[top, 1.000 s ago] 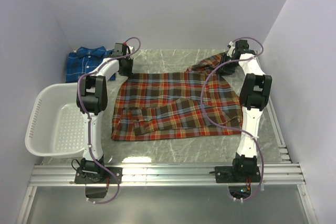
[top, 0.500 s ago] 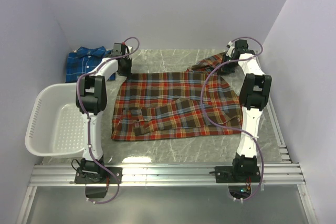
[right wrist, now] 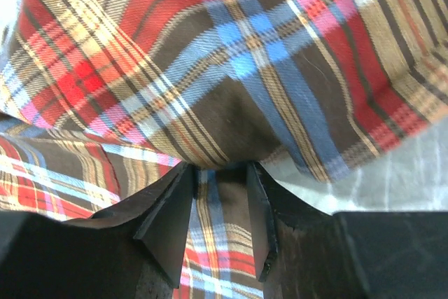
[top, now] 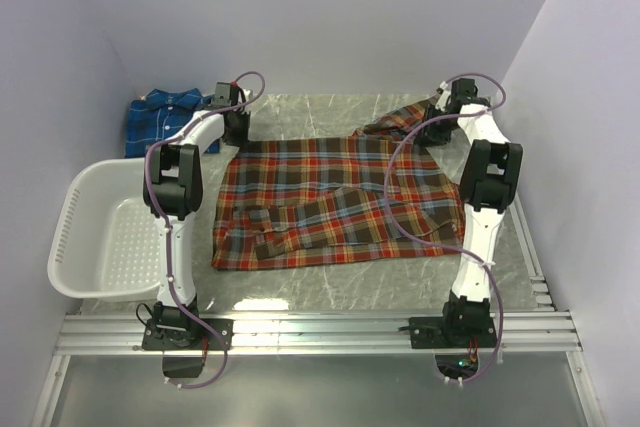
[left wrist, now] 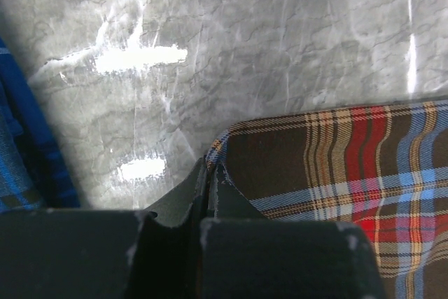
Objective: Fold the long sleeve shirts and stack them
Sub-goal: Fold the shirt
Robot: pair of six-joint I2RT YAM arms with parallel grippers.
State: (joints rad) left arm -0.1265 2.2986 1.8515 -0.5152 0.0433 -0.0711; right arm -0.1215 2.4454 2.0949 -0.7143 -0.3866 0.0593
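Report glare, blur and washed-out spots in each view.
Top external: sharp, evenly lit, pale glare streak on the table near its front edge. Left wrist: blown-out white glare patches on the table, blue shirt at the left edge soft. Right wrist: red plaid shirt close and slightly soft, top-left corner washed out.

You are getting bare table [top: 330, 285] along the near edge. The red shirt [top: 330, 202] is covering the middle, the basket [top: 100, 237] and blue shirt [top: 160, 119] crowding the left edge.

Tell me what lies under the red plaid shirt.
Around the red plaid shirt only the grey marbled table shows, so the shirt seems to lie straight on it. Anything else beneath the spread cloth is covered.
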